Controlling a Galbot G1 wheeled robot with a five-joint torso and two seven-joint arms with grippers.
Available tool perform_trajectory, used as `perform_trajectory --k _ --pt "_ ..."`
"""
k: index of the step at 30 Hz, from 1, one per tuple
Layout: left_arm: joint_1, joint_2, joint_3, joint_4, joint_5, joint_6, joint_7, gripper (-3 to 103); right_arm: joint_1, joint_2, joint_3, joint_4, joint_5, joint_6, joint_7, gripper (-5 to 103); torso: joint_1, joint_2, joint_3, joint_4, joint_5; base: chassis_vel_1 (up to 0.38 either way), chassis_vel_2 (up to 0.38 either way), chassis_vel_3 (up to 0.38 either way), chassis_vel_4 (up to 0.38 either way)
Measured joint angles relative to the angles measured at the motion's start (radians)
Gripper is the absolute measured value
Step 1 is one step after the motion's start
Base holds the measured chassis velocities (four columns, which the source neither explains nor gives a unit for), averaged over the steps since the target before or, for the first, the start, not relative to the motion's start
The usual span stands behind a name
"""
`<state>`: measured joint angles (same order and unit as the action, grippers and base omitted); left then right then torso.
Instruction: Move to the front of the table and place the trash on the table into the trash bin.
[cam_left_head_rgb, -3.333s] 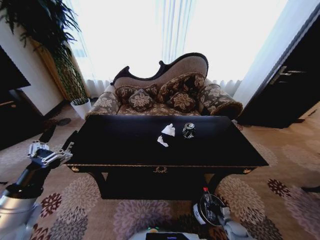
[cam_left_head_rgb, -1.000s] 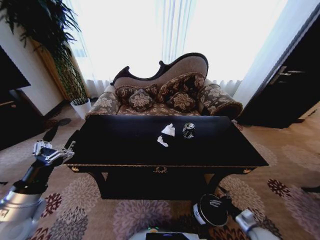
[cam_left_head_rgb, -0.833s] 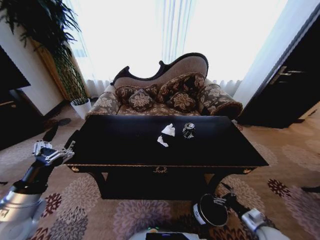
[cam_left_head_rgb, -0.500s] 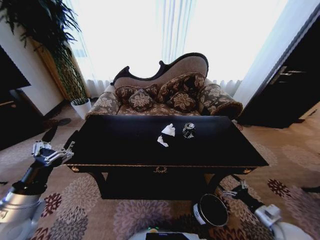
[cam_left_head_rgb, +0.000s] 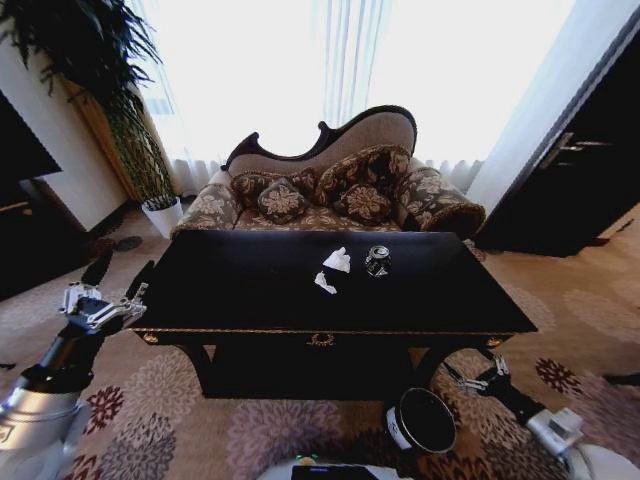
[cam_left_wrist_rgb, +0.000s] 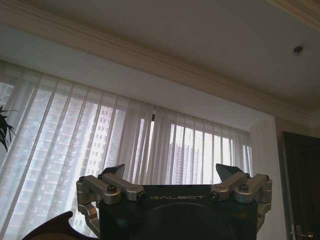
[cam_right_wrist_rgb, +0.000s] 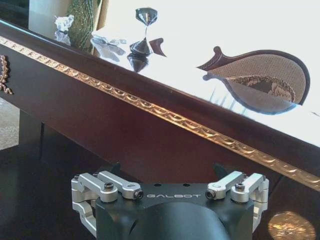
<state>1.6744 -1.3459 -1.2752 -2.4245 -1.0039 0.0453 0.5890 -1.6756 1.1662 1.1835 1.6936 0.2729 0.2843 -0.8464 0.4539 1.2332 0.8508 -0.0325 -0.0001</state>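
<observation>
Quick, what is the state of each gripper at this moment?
Left gripper: open, holding nothing, beside the table's left end.
Right gripper: open, holding nothing, low near the trash bin.

I count one desk (cam_left_head_rgb: 300, 290) carrying three bits of trash: one crushed can (cam_left_head_rgb: 377, 261), one crumpled tissue (cam_left_head_rgb: 338, 260), one paper scrap (cam_left_head_rgb: 325, 283). One trash bin (cam_left_head_rgb: 421, 421) sits on the carpet. My two claws, left claw (cam_left_head_rgb: 98, 310) and right claw (cam_left_head_rgb: 478, 378), both gape.

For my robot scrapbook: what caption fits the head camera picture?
Robot faces the black table holding a can and tissue, bin below, both tools open.
</observation>
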Motion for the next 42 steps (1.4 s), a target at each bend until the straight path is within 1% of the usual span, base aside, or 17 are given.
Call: perform_trajectory --k 6,14,16,23,25,27,29,30,32,33,34,35,36,37,38,40,42 --pt "-0.004 0.009 -0.004 0.009 -0.006 -0.001 0.000 100 -0.006 -0.008 0.045 -0.001 0.011 0.008 -0.027 100 0.000 0.000 0.000 0.0001 -0.0001 0.000 0.000 0.000 0.000" --pt "-0.011 0.012 0.000 0.019 -0.007 -0.002 0.000 100 -0.029 -0.019 0.126 -0.008 0.082 0.016 -0.096 100 0.000 0.000 0.000 -0.0001 0.0000 0.000 0.000 0.000 0.000" --pt "-0.011 0.012 0.000 0.023 -0.007 -0.005 0.000 100 -0.030 -0.038 0.159 -0.016 0.104 0.020 -0.116 100 0.000 0.000 0.000 0.0000 -0.0001 0.000 0.000 0.000 0.000" --pt "-0.008 0.013 -0.002 0.025 -0.007 -0.011 0.000 100 -0.028 -0.073 0.203 0.025 0.188 -0.003 -0.120 100 0.000 0.000 0.000 0.0000 -0.0001 0.000 0.000 0.000 0.000" --pt "-0.004 0.014 -0.009 0.024 -0.008 -0.012 0.000 100 -0.020 -0.095 0.226 0.066 0.219 -0.029 -0.100 100 0.000 0.000 0.000 -0.0001 0.0001 0.000 0.000 0.000 0.000" --pt "-0.003 0.015 -0.010 0.024 -0.009 -0.012 0.000 100 -0.017 -0.103 0.234 0.078 0.227 -0.036 -0.091 100 0.000 0.000 0.000 -0.0001 0.0000 0.000 0.000 0.000 0.000" --pt "0.001 0.015 -0.017 0.022 -0.010 -0.012 0.000 100 -0.005 -0.137 0.255 0.123 0.267 -0.059 -0.024 100 0.000 0.000 0.000 0.0000 -0.0001 0.000 0.000 0.000 0.000" --pt "0.001 0.015 -0.017 0.022 -0.010 -0.012 0.000 100 -0.005 -0.137 0.255 0.123 0.267 -0.059 -0.024 100 0.000 0.000 0.000 0.0000 -0.0001 0.000 0.000 0.000 0.000" --pt "0.004 0.012 -0.022 0.020 -0.011 -0.012 0.000 100 0.004 -0.162 0.257 0.157 0.303 -0.074 0.066 100 0.000 0.000 0.000 -0.0001 -0.0001 0.000 0.000 0.000 0.000" --pt "0.004 0.012 -0.022 0.020 -0.011 -0.012 0.000 100 0.004 -0.162 0.257 0.157 0.303 -0.074 0.066 100 0.000 0.000 0.000 -0.0001 -0.0001 0.000 0.000 0.000 0.000" --pt "0.008 0.007 -0.026 0.018 -0.011 -0.012 0.000 100 0.016 -0.185 0.232 0.204 0.363 -0.091 0.182 100 0.000 0.000 0.000 -0.0001 -0.0002 0.000 0.000 0.000 0.000" --pt "0.018 -0.007 -0.035 0.013 -0.011 -0.013 -0.001 100 0.034 -0.211 0.144 0.335 0.510 -0.139 0.438 100 0.000 0.000 0.000 0.0000 -0.0004 0.000 0.000 0.000 0.000" --pt "0.023 -0.012 -0.039 0.010 -0.010 -0.014 -0.001 100 0.044 -0.217 0.099 0.383 0.548 -0.153 0.516 100 0.000 0.000 0.000 0.0000 -0.0005 0.000 0.000 0.000 0.000" --pt "0.023 -0.012 -0.039 0.010 -0.010 -0.014 -0.001 100 0.044 -0.217 0.099 0.383 0.548 -0.153 0.516 100 0.000 0.000 0.000 0.0000 -0.0005 0.000 0.000 0.000 0.000" --pt "0.029 -0.018 -0.043 0.006 -0.010 -0.016 -0.001 100 0.062 -0.225 0.036 0.439 0.575 -0.172 0.606 100 0.000 0.000 0.000 0.0000 -0.0001 0.000 0.000 0.000 0.000" --pt "0.040 -0.023 -0.050 0.001 -0.009 -0.022 -0.001 100 0.092 -0.240 -0.061 0.507 0.590 -0.203 0.723 100 0.000 0.000 0.000 0.0005 -0.0005 0.000 0.000 0.000 0.000" --pt "0.045 -0.021 -0.053 -0.001 -0.009 -0.024 -0.002 100 0.111 -0.248 -0.133 0.549 0.585 -0.239 0.797 100 0.000 0.000 0.000 0.0007 -0.0003 0.000 0.000 0.000 0.000"
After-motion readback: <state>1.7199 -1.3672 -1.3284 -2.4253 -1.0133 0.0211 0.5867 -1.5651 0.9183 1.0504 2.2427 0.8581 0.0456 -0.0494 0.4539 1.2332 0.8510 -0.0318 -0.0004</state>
